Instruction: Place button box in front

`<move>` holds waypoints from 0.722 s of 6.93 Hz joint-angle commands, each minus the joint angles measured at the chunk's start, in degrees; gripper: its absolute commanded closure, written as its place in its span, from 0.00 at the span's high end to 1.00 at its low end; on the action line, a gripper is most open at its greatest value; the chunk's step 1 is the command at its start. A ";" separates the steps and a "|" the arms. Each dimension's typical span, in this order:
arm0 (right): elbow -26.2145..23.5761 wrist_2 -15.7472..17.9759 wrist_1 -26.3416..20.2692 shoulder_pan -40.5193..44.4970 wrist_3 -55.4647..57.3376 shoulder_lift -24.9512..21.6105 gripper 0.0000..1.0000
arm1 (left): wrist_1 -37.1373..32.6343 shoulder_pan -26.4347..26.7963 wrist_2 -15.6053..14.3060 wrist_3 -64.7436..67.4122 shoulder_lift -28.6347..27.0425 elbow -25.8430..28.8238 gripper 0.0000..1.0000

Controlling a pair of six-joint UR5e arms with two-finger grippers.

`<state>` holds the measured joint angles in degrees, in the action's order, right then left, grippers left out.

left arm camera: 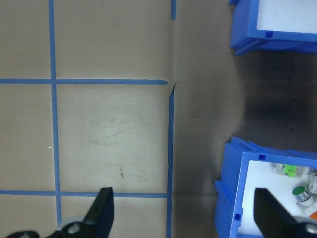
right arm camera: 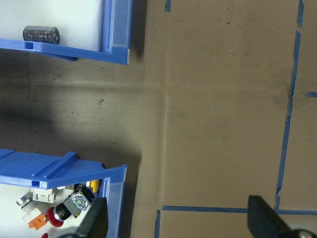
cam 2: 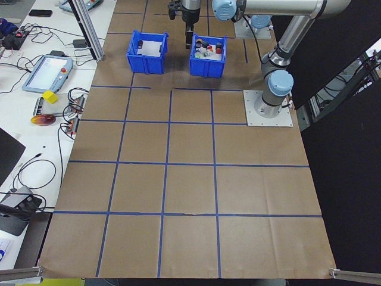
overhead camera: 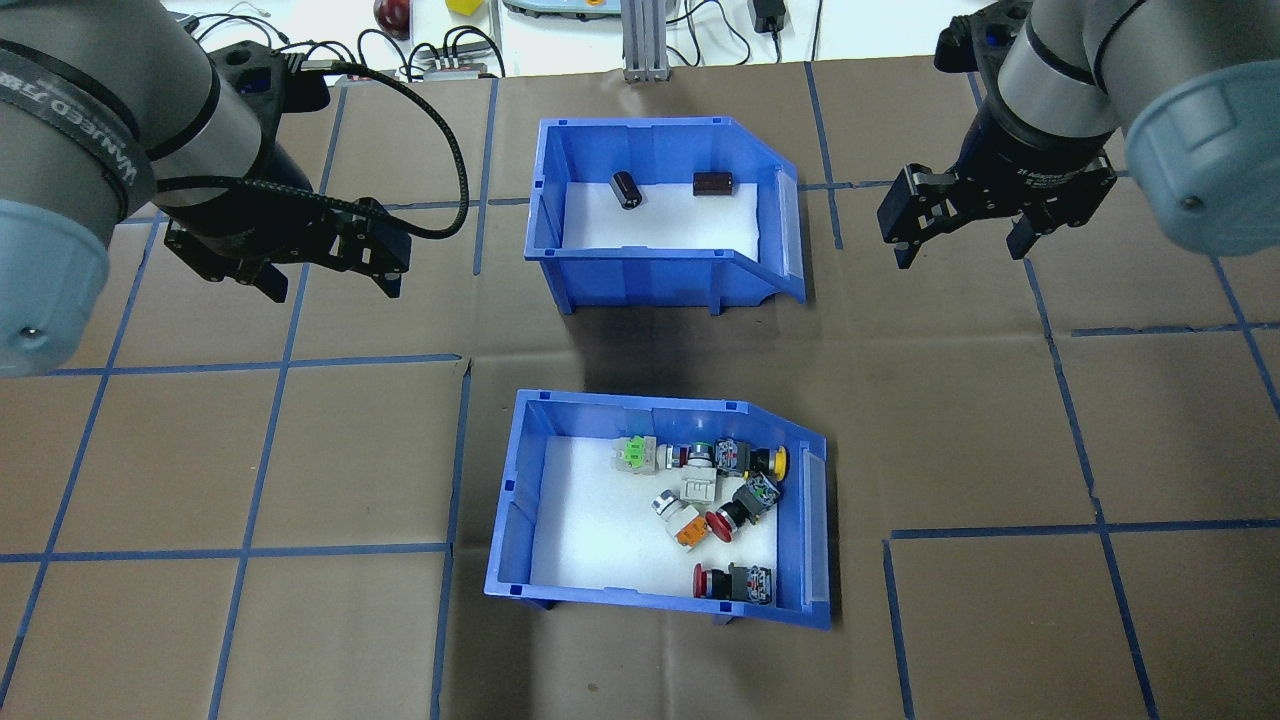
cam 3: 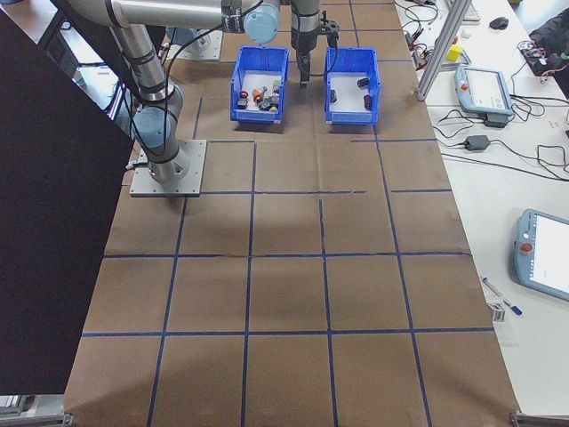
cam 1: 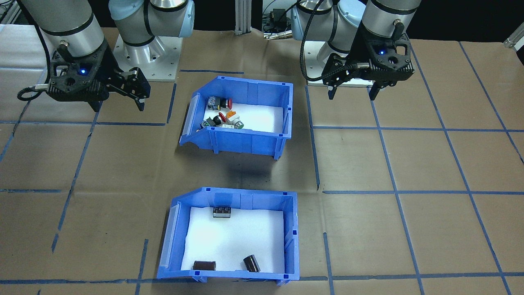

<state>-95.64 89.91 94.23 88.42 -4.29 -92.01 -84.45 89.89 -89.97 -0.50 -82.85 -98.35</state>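
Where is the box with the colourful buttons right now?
In the overhead view the button box sits centre-table, nearer the robot, directly in front of the other blue bin, between both raised grippers.

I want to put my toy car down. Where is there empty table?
Bare brown table lies beside both bins and under each open gripper, left and right. The blue plastic button box and the blue bin of black cylinders leave a narrow, empty strip between them.

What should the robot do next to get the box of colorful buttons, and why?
Probably lower the right gripper toward the button box and its sloped lip. Both grippers hang open and empty above the table, the left gripper too, and neither touches the box.
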 commanded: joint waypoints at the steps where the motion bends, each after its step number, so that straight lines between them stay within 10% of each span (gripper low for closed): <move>1: 0.01 0.01 -0.10 0.00 0.16 -0.10 1.00 | 0.16 0.10 -0.12 -0.11 0.32 -0.18 0.99; 5: 0.62 0.18 0.16 0.00 -0.19 0.33 1.00 | -0.45 0.19 -0.12 0.76 1.02 0.00 0.99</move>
<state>-95.47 89.90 94.28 88.42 -4.37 -91.81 -84.42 90.07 -89.98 0.14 -82.01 -98.41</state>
